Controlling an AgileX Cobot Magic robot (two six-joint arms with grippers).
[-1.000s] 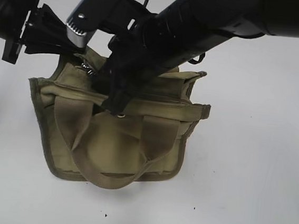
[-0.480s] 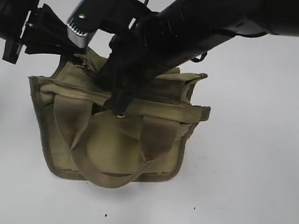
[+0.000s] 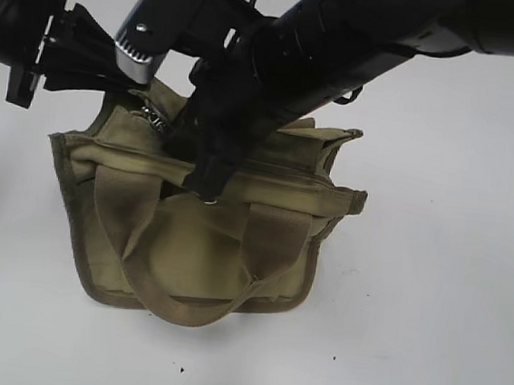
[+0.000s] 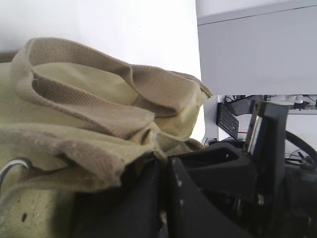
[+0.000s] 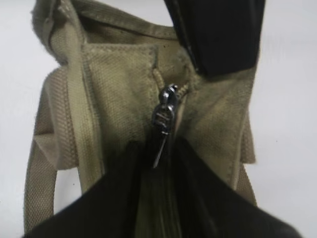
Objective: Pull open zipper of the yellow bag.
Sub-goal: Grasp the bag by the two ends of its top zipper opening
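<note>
On the white tabletop (image 3: 428, 309) sits the yellow bag (image 3: 197, 250). The left claw (image 4: 166, 198) pinches its fabric at 10 o'clock. The right claw (image 5: 158, 163), narrowly parted, straddles the zipper (image 5: 166, 116) pull; grip unclear.

From outside, my right arm (image 3: 344, 46) covers most of the zipper (image 5: 166, 116) on the yellow bag (image 3: 206, 251). In the right wrist view the right claw (image 5: 158, 163) flanks the pull tab, but I can't tell whether it grips. The right claw (image 4: 163, 198) is cut off at the bottom edge and blurred.
</note>
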